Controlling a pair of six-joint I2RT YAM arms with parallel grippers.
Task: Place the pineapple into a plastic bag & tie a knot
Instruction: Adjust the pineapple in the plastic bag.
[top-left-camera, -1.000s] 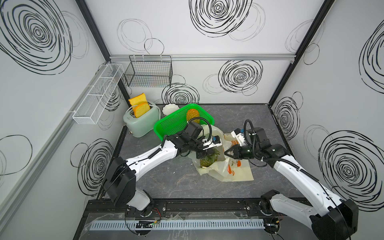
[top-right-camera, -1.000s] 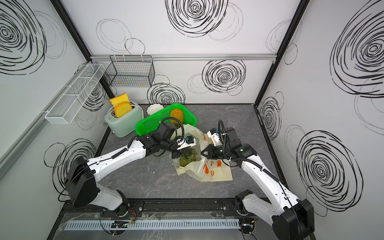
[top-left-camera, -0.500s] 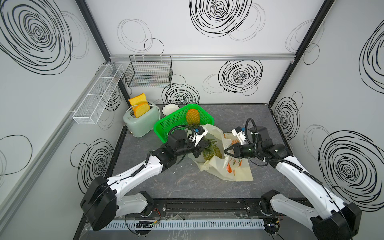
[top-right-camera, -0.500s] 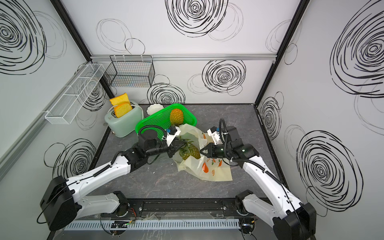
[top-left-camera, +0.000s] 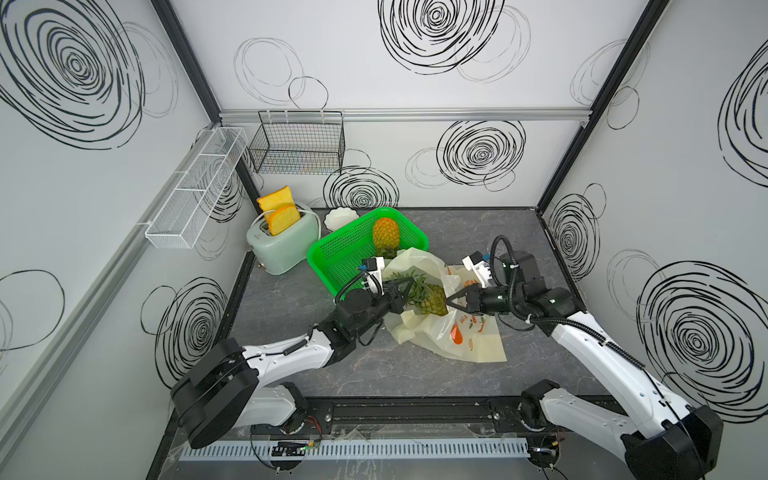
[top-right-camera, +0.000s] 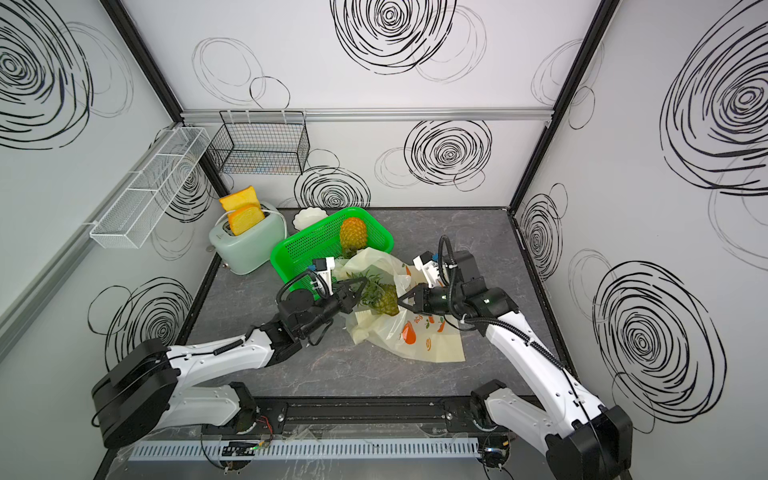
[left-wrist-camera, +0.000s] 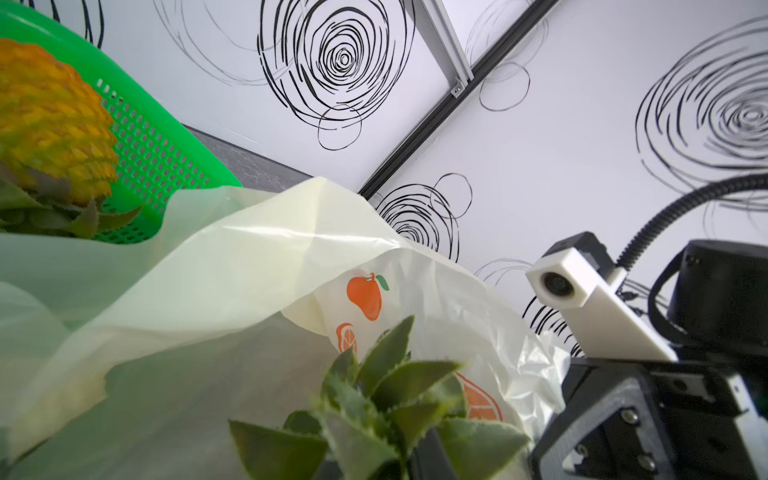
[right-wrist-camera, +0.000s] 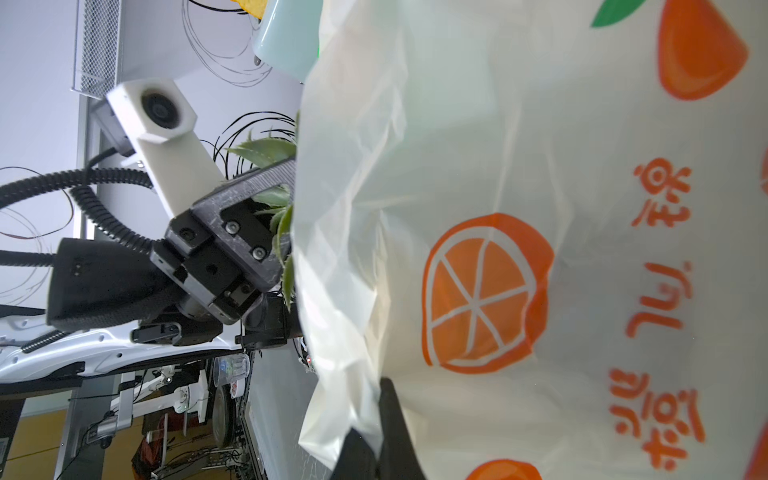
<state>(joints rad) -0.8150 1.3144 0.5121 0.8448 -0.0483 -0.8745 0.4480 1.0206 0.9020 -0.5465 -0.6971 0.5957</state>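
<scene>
- Pale yellow film, thin and see-through, printed with orange fruits: the plastic bag is lying crumpled on the dark grey table, with its mouth raised and facing the robot's left arm.
- The left gripper is clamping its jaws on the green leafy crown of the pineapple and holding the fruit off the table at the bag's mouth.
- The pineapple's long axis is running sideways between the two arms. Its crown is pointing back at the left gripper and its yellow body is pointing at the right gripper.
- The right gripper is pinching shut on the bag's edge, just past the blunt end of the fruit, and is holding that side of the mouth up. In the right wrist view, film is caught between its dark fingertips.
- One wall of the bag is rising behind the fruit and the rest is sagging below it. Whether the lower lip is already under the body is not clear.
- The left arm is carrying the fruit, so the way in seems to be straight along that axis, away from the left arm and into the printed pocket.
- A second pineapple is lying in a green basket just behind the bag.
- No knot is tied yet.
</scene>
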